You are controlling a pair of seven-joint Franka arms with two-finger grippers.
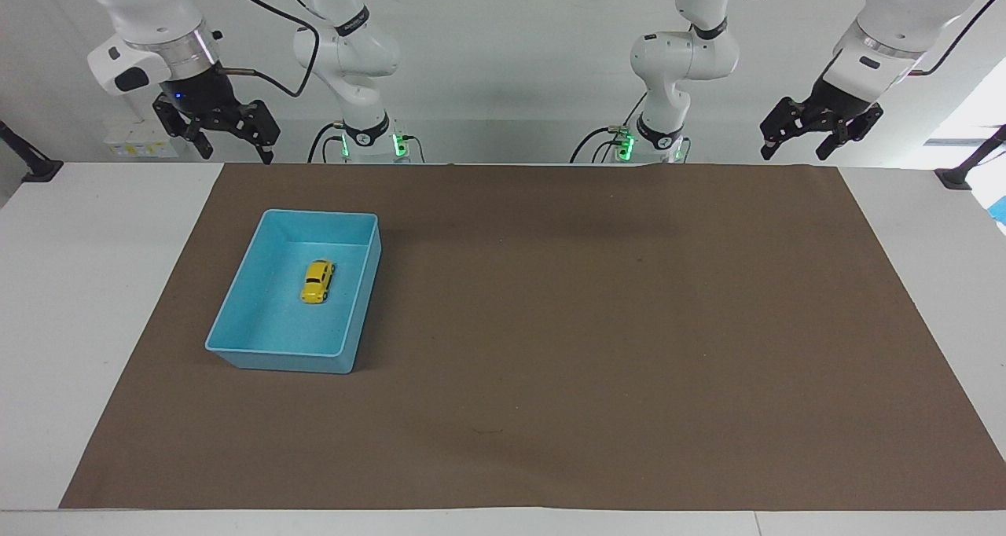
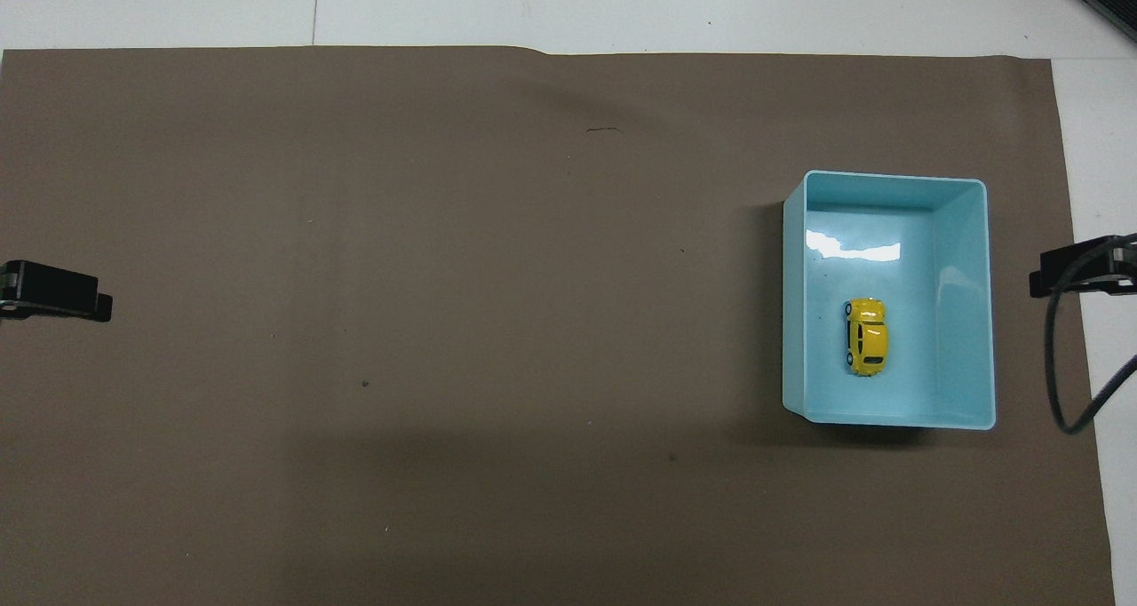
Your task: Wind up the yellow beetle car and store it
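White table [image 1: 47, 300] under brown mat [image 1: 589, 324]; pale wall [image 1: 511, 49] above; bright window [image 1: 971, 115] at one end.

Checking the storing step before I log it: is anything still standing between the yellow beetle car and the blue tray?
Nothing visible does: the yellow beetle car already lies inside the blue tray, on its floor. The right gripper hangs over the table edge by the tray, the left gripper waits at its own end; both open.
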